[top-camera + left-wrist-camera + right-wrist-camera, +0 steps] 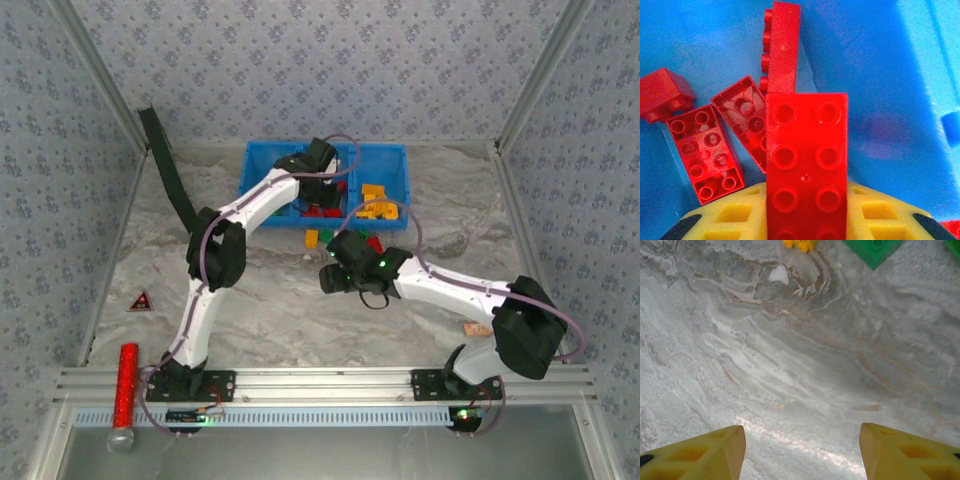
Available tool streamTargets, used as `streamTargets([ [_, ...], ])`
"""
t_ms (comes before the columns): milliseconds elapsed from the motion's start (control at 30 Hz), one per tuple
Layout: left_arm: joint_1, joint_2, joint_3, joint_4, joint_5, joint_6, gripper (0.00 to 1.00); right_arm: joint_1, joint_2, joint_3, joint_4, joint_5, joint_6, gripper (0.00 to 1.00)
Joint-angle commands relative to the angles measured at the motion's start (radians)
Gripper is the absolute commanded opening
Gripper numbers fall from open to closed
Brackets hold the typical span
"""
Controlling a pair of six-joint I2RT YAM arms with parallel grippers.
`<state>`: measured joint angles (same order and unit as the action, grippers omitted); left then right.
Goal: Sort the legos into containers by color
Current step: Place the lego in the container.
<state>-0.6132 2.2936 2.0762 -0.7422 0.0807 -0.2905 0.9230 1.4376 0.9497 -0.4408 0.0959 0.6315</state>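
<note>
Left wrist view: I see the left tool [806, 227] pinching a red brick [806, 160], studs up, between its yellow fingers [730, 217]. It hangs over the blue tray [880, 75]. Four loose red bricks [705, 152] lie on the tray floor beside it.

Top view: this is the middle compartment. Yellow bricks [378, 205] sit in the right one.

Right tool [802, 440]: fingers spread, nothing between them, above bare desk [790, 365]. A green brick [872, 249] and a yellow brick [799, 244] lie at the far edge of its view.
</note>
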Motion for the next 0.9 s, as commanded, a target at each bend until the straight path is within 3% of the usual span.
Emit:
streamTargets([
  [0,0.005,0.035,0.055,-0.08,-0.019,-0.019,0.2,0.054,-0.023,-0.027,-0.011,0.041,0.077,0.65],
  [233,0.007,0.067,0.035,-0.075,-0.025,-0.033,0.25,0.096,-0.008,-0.028,0.027,0.025,0.049,0.66],
  [533,0.009,0.012,0.014,-0.058,-0.032,-0.029,0.51,0.05,0.095,0.078,-0.012,0.052,0.011,0.66],
  [733,0.023,-0.076,-0.007,-0.04,-0.033,-0.017,0.63,-0.014,0.194,0.176,-0.059,0.026,0.074,0.64],
  [867,0.038,-0.151,-0.052,0.016,-0.036,-0.02,0.67,-0.027,0.264,0.229,-0.044,0.012,0.078,0.64],
])
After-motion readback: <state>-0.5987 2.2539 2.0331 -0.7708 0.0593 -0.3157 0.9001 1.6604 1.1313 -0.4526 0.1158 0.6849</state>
